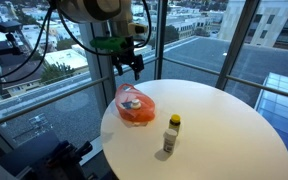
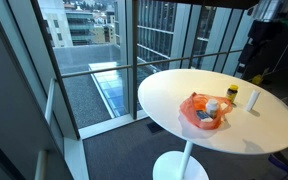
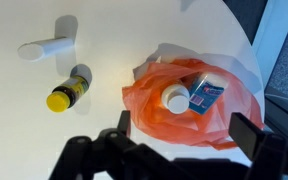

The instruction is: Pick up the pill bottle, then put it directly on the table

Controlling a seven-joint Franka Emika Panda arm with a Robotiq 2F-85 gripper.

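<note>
The pill bottle [image 3: 177, 99] has a white cap and sits inside a crumpled orange plastic bag [image 3: 184, 115], next to a blue and white box [image 3: 206, 93]. The bag lies on the round white table [image 1: 224, 120] and shows in both exterior views [image 1: 134, 105] [image 2: 202, 112]. The bottle's white cap also shows in an exterior view [image 2: 212, 106]. My gripper [image 3: 184, 135] is open and empty, hanging above the bag with a finger on each side of it in the wrist view. In an exterior view my gripper [image 1: 130, 68] is well above the bag.
A small yellow-capped bottle [image 3: 68, 90] [image 1: 174, 121] [image 2: 233, 94] stands on the table beside the bag. A white cylindrical object [image 3: 44, 47] [image 2: 254, 101] stands further off. The table edge is close to the bag. Glass walls surround the table.
</note>
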